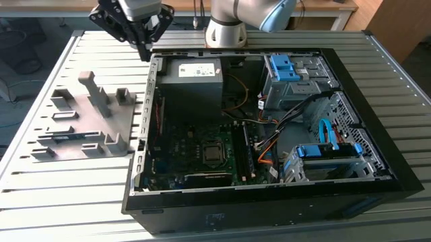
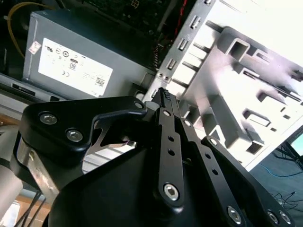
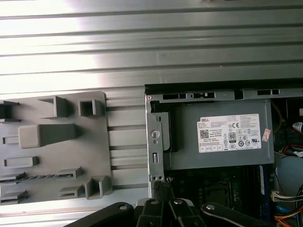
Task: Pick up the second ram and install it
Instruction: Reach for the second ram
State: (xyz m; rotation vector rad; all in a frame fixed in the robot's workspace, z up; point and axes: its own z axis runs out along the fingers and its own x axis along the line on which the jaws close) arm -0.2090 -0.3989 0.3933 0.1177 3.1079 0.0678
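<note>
The second ram (image 1: 62, 135) is a thin dark stick lying on edge in a slot of the grey fixture plate (image 1: 84, 113), towards the exterior view's left. In the first wrist view the ram (image 3: 34, 177) shows as a dark strip in the plate (image 3: 94, 142). My gripper (image 1: 144, 53) hangs above the open computer case's (image 1: 269, 199) rear corner, on the side of the plate, well away from the ram. Its fingertips (image 2: 164, 92) are pressed together with nothing between them. In the first wrist view the gripper (image 3: 161, 185) is over the case's metal edge.
Inside the case are a grey power supply (image 1: 192, 75), the motherboard (image 1: 202, 151), loose cables and blue drive-bay brackets (image 1: 283, 68). The fixture plate carries upright grey blocks (image 1: 91, 91). The arm's base (image 1: 225, 30) stands behind the case on the slatted metal table (image 1: 67, 201).
</note>
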